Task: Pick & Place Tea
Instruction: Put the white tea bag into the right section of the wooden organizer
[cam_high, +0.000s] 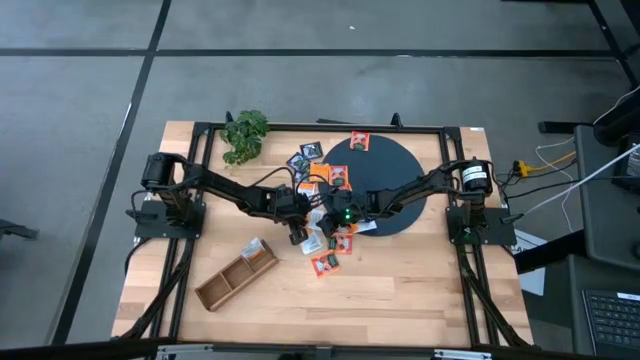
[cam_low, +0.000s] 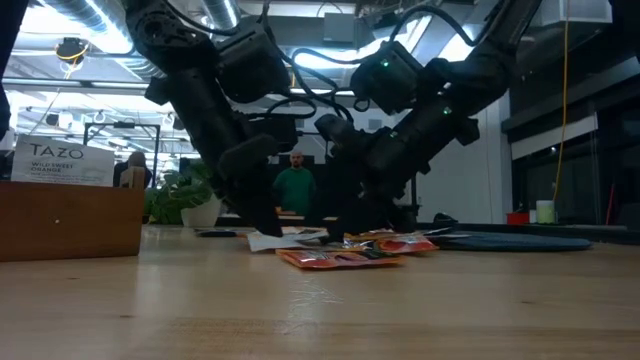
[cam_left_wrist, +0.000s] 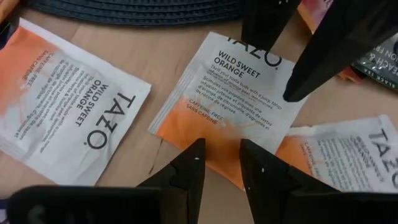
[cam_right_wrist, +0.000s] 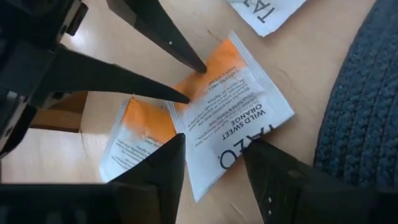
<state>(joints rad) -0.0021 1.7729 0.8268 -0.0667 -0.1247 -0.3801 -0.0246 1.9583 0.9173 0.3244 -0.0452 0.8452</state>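
Observation:
Several small tea sachets lie flat around the near left edge of the dark disc (cam_high: 395, 165). One white-and-orange sachet (cam_left_wrist: 233, 87) (cam_right_wrist: 236, 106) lies between my two grippers. My left gripper (cam_left_wrist: 221, 149) (cam_high: 300, 232) is open, low over the sachet's orange end. My right gripper (cam_right_wrist: 214, 149) (cam_high: 326, 230) is open too, its fingers standing on either side of the sachet's white end. More sachets (cam_left_wrist: 62, 99) (cam_right_wrist: 134, 134) lie flat beside it on the wood. In the low view both grippers (cam_low: 265, 225) (cam_low: 350, 222) reach down nearly to the table. My left gripper's fingertips (cam_right_wrist: 200, 67) point slanting down at the sachet's orange end (cam_left_wrist: 217, 134); I cannot tell whether they touch it. My right gripper's fingertips (cam_left_wrist: 291, 93) slant down at the opposite, white end (cam_right_wrist: 214, 158); whether they touch cannot be told either. The sachet lies flat on the table.
A long wooden compartment tray (cam_high: 235, 277) (cam_low: 70, 215) lies near the table's front left, with one sachet (cam_low: 65, 160) standing in it. A green plant (cam_high: 245, 135) stands at the far left. A few sachets (cam_high: 358, 140) lie on the disc. A person (cam_low: 294, 185) stands far behind the table.

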